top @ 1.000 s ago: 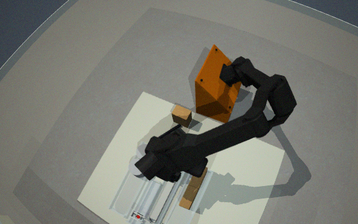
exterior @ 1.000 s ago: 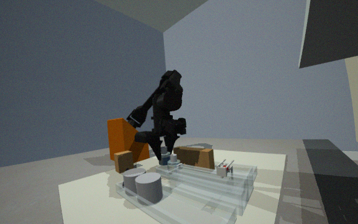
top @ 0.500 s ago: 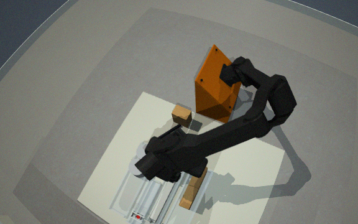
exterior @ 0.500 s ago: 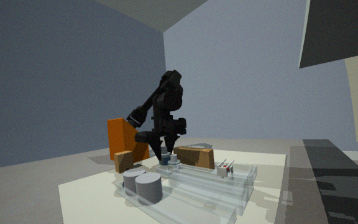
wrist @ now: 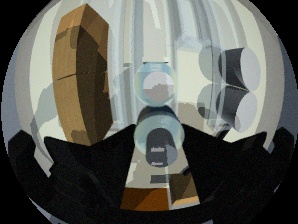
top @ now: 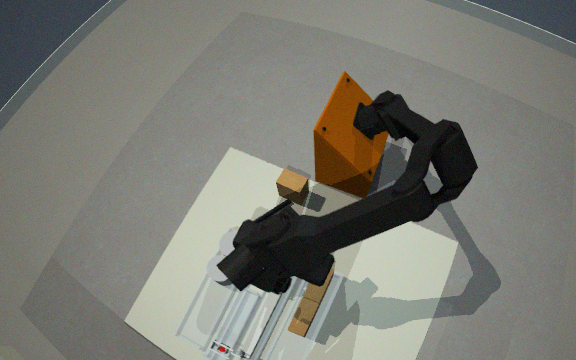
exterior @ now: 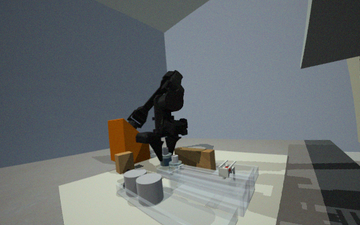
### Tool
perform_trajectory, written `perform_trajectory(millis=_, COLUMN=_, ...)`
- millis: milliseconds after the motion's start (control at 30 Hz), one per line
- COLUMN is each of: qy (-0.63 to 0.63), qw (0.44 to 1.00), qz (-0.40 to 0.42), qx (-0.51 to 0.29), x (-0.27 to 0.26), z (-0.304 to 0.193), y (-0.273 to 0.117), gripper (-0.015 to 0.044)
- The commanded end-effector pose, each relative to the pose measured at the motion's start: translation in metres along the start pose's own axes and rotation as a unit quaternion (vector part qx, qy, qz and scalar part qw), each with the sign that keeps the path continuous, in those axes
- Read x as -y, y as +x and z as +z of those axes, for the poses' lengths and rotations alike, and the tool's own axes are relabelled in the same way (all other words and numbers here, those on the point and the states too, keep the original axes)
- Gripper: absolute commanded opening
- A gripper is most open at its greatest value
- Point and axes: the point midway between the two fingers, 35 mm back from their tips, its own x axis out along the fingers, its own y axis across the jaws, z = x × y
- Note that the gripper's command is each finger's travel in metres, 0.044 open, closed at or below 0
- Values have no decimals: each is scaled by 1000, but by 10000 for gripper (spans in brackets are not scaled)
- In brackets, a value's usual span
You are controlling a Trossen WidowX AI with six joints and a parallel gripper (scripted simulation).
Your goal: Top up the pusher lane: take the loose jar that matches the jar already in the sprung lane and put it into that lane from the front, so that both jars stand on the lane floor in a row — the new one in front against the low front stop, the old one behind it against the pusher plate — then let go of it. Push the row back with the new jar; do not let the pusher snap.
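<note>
My gripper (exterior: 166,154) (wrist: 158,128) is shut on the loose jar (exterior: 165,160) (wrist: 157,141), a small clear jar with a grey cap, and holds it upright at the front end of the clear sprung lane (exterior: 199,175). The jar in the lane (exterior: 175,161) (wrist: 156,87) looks the same and stands right behind the held one, close to it or touching it. The pusher plate (exterior: 225,171) (top: 222,348) stands right behind the lane's old jar, against it. In the overhead view my arm hides both jars.
Two grey cylinders (exterior: 149,188) (exterior: 133,180) (wrist: 234,64) stand in the neighbouring lane of the clear rack (exterior: 245,181). Brown boxes (exterior: 197,157) (top: 312,305) (wrist: 80,76) line the other side. A loose brown block (top: 292,185) (exterior: 124,162) and an orange panel (top: 343,140) (exterior: 122,137) stand behind.
</note>
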Motion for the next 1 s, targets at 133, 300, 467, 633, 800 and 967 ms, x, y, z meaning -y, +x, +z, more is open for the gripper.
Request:
perform_trajectory(millis=133, qy=-8, qw=1000, qz=3, qx=10, x=-2, z=6, y=-1, gripper=0)
perform_trajectory(millis=300, qy=-8, qw=1000, qz=3, qx=10, x=-2, z=6, y=-1, gripper=0)
perform_trajectory(millis=467, qy=-8, qw=1000, qz=3, qx=10, x=-2, z=7, y=-1, gripper=0)
perform_trajectory(millis=633, qy=-8, qw=1000, qz=3, qx=10, x=-2, z=8, y=-1, gripper=0)
perform_trajectory(millis=800, qy=-8, qw=1000, qz=3, qx=10, x=-2, z=8, y=-1, gripper=0)
perform_trajectory(millis=967, qy=-8, qw=1000, qz=3, qx=10, x=-2, z=9, y=-1, gripper=0)
